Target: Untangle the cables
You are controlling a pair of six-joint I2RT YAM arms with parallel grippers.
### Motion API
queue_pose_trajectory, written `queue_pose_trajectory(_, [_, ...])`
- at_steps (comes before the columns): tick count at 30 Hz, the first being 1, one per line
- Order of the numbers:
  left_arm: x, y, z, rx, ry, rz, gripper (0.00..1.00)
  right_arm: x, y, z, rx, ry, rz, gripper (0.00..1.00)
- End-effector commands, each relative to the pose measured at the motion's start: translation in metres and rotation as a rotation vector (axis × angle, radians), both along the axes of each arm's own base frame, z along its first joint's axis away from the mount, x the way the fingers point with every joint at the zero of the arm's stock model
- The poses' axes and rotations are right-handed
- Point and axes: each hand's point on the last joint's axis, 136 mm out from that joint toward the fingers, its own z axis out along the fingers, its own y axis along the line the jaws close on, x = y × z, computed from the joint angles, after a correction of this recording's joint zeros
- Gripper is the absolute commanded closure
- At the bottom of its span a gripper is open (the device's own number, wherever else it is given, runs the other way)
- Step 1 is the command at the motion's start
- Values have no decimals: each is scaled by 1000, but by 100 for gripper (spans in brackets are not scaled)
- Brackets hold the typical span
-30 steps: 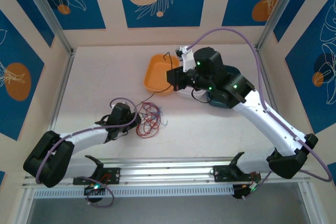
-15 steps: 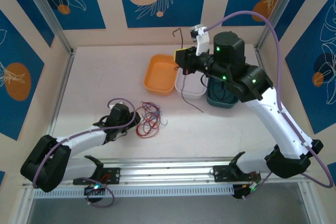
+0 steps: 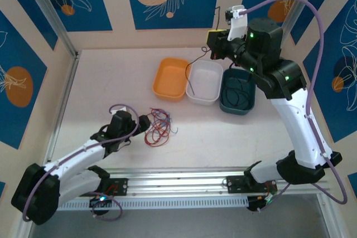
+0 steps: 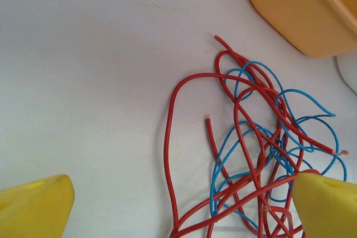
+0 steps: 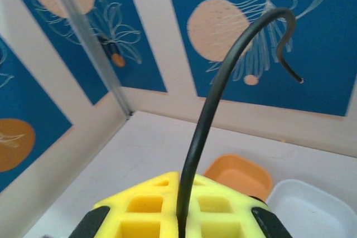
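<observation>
The left gripper (image 4: pixel 181 196) has its jaws spread wide and holds nothing. Its yellow fingers (image 4: pixel 34 203) sit at the two lower corners of the left wrist view, low over the white table (image 3: pixel 111 82). Between them and just ahead lies the tangle of cables (image 4: pixel 259 149), thin red and blue strands looped over one another. The strands bunch toward the right-hand finger, which covers the tangle's lower edge. One long red loop swings out to the left, away from the rest, and a short red end lies free inside it. From above, the tangle sits on the table just beside the left gripper (a few strands there look darker, but they are too thin to tell the colour).

Beyond the tangle three trays stand in a row. The orange tray (image 3: pixel 170 79) is nearest the tangle, the white tray (image 3: pixel 207 85) is close beside it, and the teal tray (image 3: pixel 223 104) has dark cables coiled inside.

The right gripper (image 5: pixel 181 210) is raised high over the trays near the back wall, clamped tight on a black cable (image 5: pixel 220 90). In the right wrist view this cable rises from between the yellow pads, curves over and ends in a hooked tip against the blue patterned wall. From above, its other end hangs down over the white tray; whether it touches the tray cannot be told. The right arm (image 3: pixel 301 115) partly hides the teal tray's far corner and is well apart from the tangle.
</observation>
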Motion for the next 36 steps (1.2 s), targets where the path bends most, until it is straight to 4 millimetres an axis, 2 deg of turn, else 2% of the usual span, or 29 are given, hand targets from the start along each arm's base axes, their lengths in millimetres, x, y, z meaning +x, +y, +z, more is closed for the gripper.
queue_pose_trajectory(1, [-2, 12, 13, 71, -30, 5, 0, 20, -22, -1, -33, 1, -80, 100])
queue_pose_trajectory(9, [-9, 31, 28, 109, -98, 45, 0, 79, -76, -27, -63, 90, -236, 100])
queue_pose_trajectory(13, [-11, 35, 32, 117, -118, 55, 0, 103, -103, -52, -96, 147, -322, 100])
queue_pose_trajectory(17, [-11, 37, 32, 126, -124, 55, 0, 119, -124, -78, -136, 195, -384, 100])
queue_pose_trajectory(24, [-11, 37, 31, 134, -126, 51, 0, 130, -141, -102, -194, 234, -422, 100])
queue_pose_trajectory(31, [-10, 37, 30, 133, -127, 51, 0, 129, -150, -116, -221, 269, -449, 100])
queue_pose_trajectory(36, [-10, 34, 28, 130, -122, 40, 0, 127, -155, -146, -237, 341, -468, 100])
